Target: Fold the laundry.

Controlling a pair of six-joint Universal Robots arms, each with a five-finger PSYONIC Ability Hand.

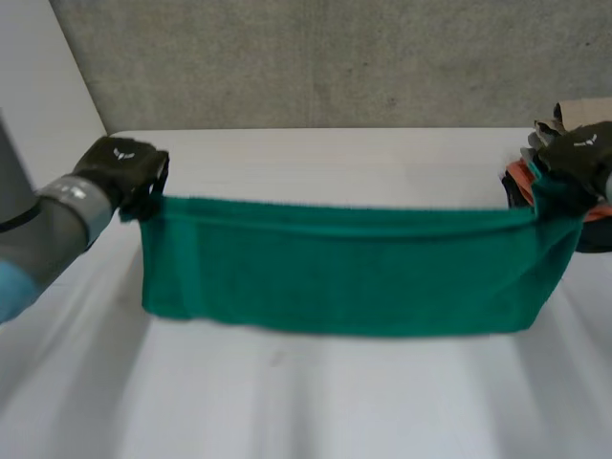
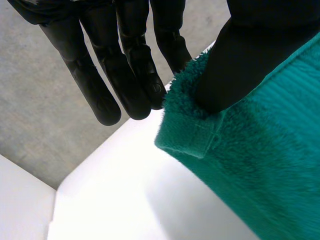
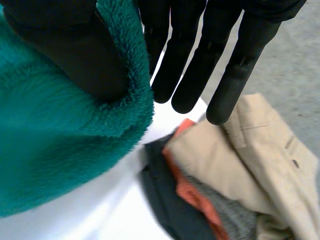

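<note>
While the left hand [image 1: 124,172] and right hand [image 1: 579,158] pinch its top corners, the towel [image 1: 344,268] hangs taut above the table [image 1: 287,402]. Lowering both evenly should lay it flat.

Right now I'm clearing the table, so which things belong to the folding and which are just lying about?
In the job: green towel; left hand and right hand, each pinching a corner.
Lying about: clothes heap beside the right hand, untouched; white table.

Lighting is bright and diffuse. The white table [image 2: 115,200] shows strong glare in the left wrist view. A faint shadow borders the green towel [image 1: 335,277].
</note>
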